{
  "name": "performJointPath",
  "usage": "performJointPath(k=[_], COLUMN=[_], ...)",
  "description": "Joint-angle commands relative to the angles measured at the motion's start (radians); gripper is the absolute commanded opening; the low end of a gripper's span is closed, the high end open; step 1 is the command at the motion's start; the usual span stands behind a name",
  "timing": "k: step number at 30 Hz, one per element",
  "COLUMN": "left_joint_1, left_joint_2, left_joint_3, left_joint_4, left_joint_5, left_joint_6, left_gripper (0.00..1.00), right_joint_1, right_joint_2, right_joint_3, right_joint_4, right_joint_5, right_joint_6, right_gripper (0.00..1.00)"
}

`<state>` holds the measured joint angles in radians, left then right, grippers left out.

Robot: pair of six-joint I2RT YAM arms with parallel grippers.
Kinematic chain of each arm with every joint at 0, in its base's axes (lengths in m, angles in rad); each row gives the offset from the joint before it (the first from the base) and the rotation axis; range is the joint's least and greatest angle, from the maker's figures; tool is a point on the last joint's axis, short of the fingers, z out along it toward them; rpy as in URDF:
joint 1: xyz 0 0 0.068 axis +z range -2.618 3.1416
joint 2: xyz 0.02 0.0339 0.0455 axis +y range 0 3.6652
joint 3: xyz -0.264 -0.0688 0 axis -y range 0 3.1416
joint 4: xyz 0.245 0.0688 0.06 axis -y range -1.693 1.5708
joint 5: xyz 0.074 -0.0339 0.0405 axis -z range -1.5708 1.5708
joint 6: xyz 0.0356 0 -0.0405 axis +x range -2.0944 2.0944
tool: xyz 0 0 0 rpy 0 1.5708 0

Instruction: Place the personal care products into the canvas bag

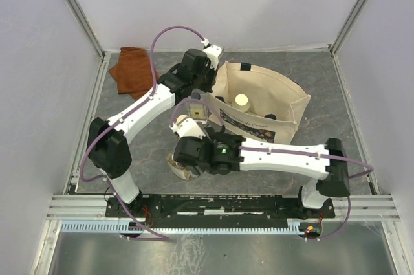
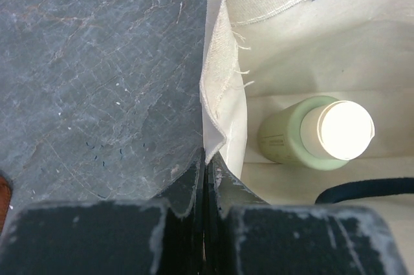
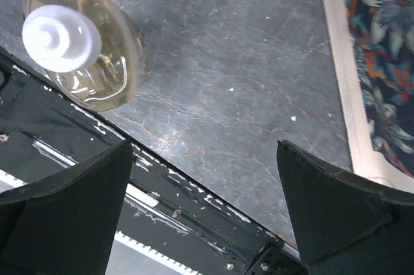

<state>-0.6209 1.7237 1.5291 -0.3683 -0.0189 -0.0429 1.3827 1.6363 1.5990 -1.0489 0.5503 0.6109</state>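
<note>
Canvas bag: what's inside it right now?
One white-capped green bottle sits inside the bag, near the corner whose rim the left end effector pinches. From above, the bag's front wall covers much of its floor, so more may be hidden.

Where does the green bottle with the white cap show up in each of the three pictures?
Top external: green bottle inside the canvas bag, upper centre, mostly its cap showing.
Left wrist: right of centre, standing inside the bag.
Right wrist: not in it.
Shared landmark: the canvas bag, its floral panel at the right wrist view's right edge.
</note>
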Motion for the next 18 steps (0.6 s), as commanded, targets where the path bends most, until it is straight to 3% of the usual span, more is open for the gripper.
performJointPath(k=[1,18], left_joint_1=[0.030,0.082], left_joint_2=[0.008,0.011], left_joint_3=[0.046,0.080], left_joint_4=[-0.062,-0.125], left_joint_5=[0.065,0.167], left_joint_6=[0.099,0.171], left_gripper=[0.03,0.03], right_joint_1=[0.013,0.012], right_joint_2=[0.020,0.166], right_joint_3=[-0.013,0.024], right_joint_4=[0.124,0.234], right_joint_5=[-0.029,-0.104], right_joint_6=[-0.042,-0.105], right_gripper=[1.00,1.00])
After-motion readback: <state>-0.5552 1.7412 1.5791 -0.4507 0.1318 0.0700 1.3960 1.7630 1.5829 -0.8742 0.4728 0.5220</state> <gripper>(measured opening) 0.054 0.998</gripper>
